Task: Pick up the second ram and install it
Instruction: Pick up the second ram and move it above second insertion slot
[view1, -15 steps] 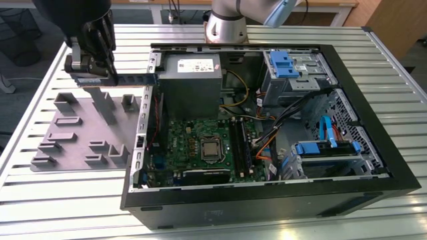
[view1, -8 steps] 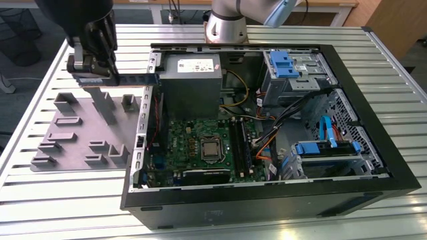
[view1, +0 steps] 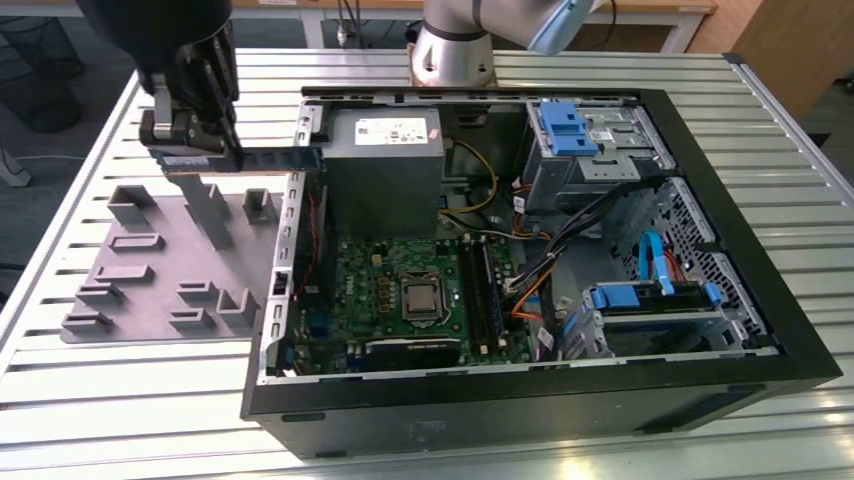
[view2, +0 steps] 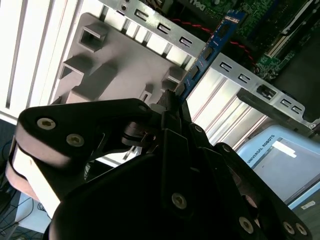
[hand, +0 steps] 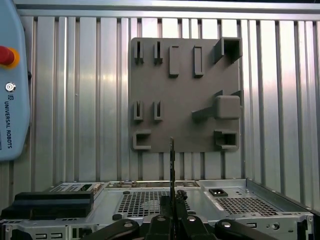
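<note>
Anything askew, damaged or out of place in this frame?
Nothing stands out. The gripper is shut on the second ram, holding it roughly level near the grey holder tray and the open computer case; no visible damage.

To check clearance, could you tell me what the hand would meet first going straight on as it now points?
The hand, shut on the second ram, seems to point down, so the grey holder tray beneath looks first; the ram would probably touch it before the hand, though depth is unclear.
</note>
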